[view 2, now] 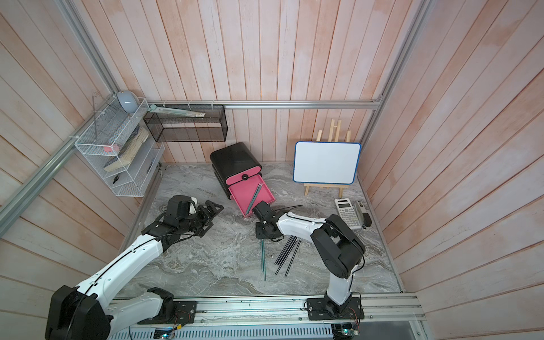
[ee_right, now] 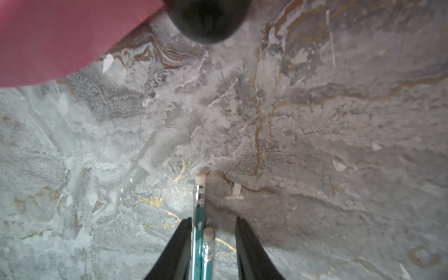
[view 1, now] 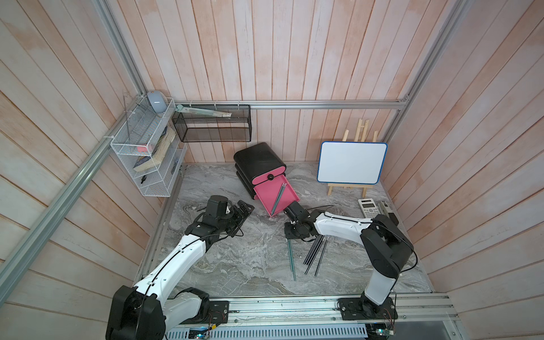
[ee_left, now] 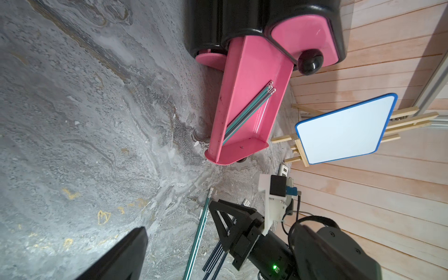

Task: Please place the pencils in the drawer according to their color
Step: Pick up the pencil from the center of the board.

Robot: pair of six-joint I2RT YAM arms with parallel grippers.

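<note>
Two fingers of the left gripper [view 1: 246, 215] stand apart with nothing between them, left of the black cabinet [view 1: 259, 160]. Its wrist view shows us both fingers. The cabinet's middle drawer [view 1: 265, 191] is pulled far out, its front drooping toward the table. Three pencils [view 1: 278, 198] lie slantwise in it, two teal, the third darker and hard for us to name. The lowest drawer is mostly hidden beneath.

Further right, the right gripper [ee_right: 213, 219] straddles two teal pencils [ee_right: 200, 211] lying on the table. Its jaws are parted: one finger touches a pencil, the other stands clear, so nothing is clamped.

Rightmost, the black pencils [view 1: 316, 254] lie fanned out. The right arm hides their upper ends, so we cannot count them surely.
</note>
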